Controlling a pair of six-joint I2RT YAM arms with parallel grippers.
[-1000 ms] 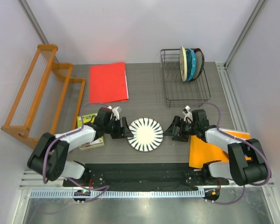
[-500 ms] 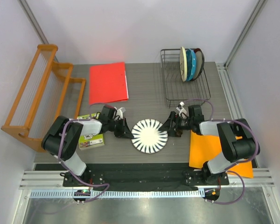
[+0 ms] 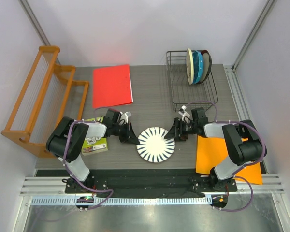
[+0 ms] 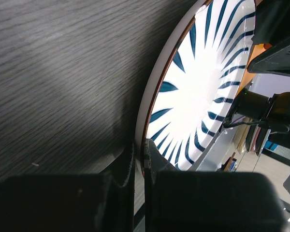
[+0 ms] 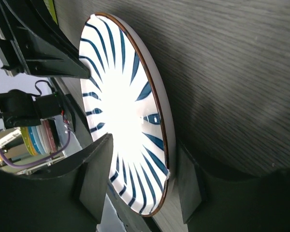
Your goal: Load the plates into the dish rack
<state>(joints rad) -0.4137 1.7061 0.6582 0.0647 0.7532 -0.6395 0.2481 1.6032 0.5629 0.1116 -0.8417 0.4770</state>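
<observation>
- My left gripper (image 3: pixel 132 137) pinched the petal plate (image 3: pixel 156 145) by its rim; my right gripper (image 3: pixel 177 132) straddled the opposite rim, not yet closed.
- Next, I judged: clamp, then lift toward the dish rack (image 3: pixel 193 96).

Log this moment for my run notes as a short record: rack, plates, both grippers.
rack: holds three plates upright at its far right end
petal plate: outside the rack, near the table's middle
left gripper: shut on the petal plate's rim
right gripper: open, fingers straddling the opposite rim
left to load: petal plate
</observation>
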